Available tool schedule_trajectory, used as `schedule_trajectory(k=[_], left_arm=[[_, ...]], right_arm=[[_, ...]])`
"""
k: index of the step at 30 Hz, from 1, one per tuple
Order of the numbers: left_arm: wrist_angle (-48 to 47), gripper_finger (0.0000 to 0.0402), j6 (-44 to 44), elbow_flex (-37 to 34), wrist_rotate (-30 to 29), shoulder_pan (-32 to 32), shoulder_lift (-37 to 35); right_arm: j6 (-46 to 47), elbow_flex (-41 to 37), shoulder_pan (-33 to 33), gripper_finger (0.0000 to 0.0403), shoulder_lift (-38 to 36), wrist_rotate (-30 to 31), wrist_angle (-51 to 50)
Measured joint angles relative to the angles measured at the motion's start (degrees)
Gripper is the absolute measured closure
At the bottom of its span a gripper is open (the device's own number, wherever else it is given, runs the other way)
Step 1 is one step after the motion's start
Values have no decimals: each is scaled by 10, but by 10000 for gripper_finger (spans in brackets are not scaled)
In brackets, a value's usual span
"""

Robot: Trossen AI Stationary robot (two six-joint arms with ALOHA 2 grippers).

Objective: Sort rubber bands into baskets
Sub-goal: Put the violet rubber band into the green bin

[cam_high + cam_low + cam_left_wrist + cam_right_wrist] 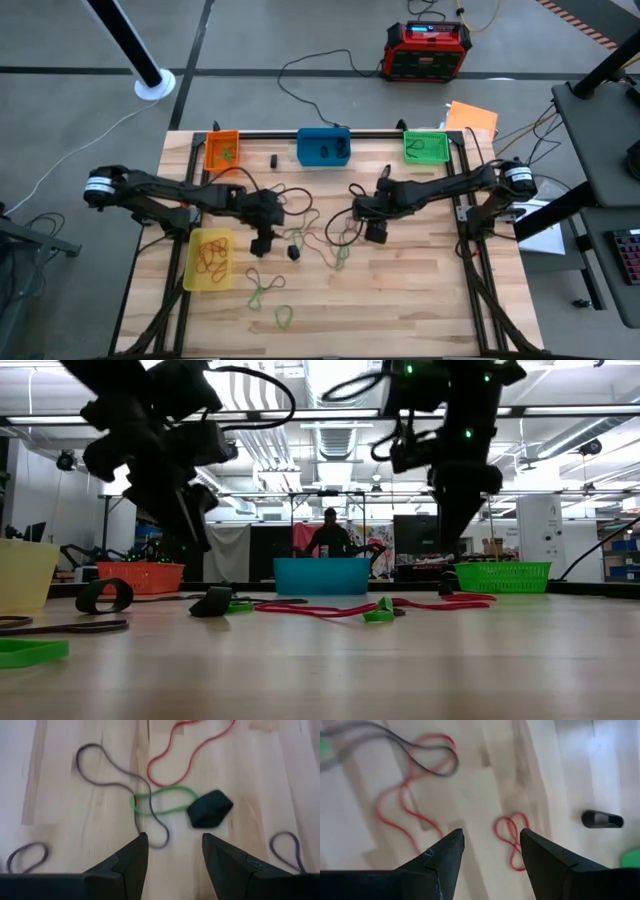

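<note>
Four baskets stand on the wooden table: orange [223, 150], blue [324, 146] and green [426, 146] along the far edge, and yellow [210, 260] at the near left with tan bands in it. Loose rubber bands [322, 238] lie tangled mid-table, and green ones [262, 292] lie nearer. My left gripper [174, 837] hangs open above the table, short of a green band [162, 800] and a wide black band [210, 809]. My right gripper [491, 832] hangs open over a small red band [512, 840]. Neither gripper touches anything.
A small black piece [273, 159] lies between the orange and blue baskets. On the floor beyond the table stand a red-and-black power box [427, 50] and its cables. A person [331, 535] stands far behind the table. Bare wood shows at the near right [420, 300].
</note>
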Motion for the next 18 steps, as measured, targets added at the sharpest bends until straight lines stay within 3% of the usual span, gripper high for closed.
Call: schedule_trajectory(k=[10, 18], left_arm=[[168, 231, -1, -67, -1, -4, 1], [216, 239, -56, -113, -23, -23, 4]], right_arm=[[-38, -46, -26, 213, -6, 5, 65], [-55, -53, -28, 213, -11, 4, 89]])
